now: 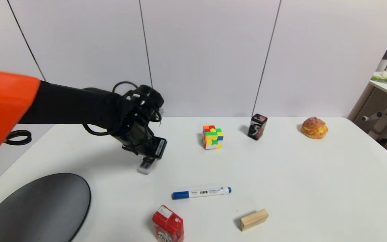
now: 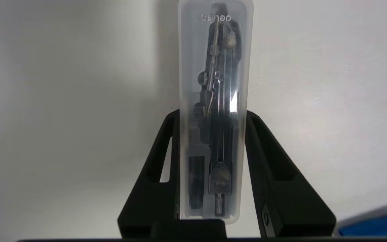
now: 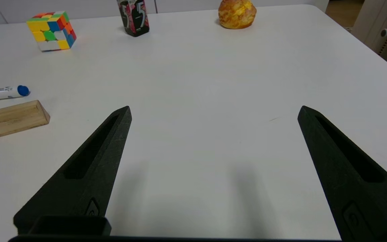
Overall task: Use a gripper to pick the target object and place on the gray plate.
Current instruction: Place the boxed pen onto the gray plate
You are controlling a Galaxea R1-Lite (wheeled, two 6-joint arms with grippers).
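The target object, a slim translucent gray case with dark metal tools inside, sits between the two fingers of my left gripper. Both black fingers press on its long sides near the middle, so the gripper is shut on it. In the head view the left gripper points down at the table's left middle, and only the case's end shows under it, at or just above the table top. The gray plate lies at the front left, apart from the gripper. My right gripper is open and empty over bare table.
A blue-capped white marker, a red carton and a wooden block lie along the front. A colour cube, a black box marked 5 and a bun stand at the back.
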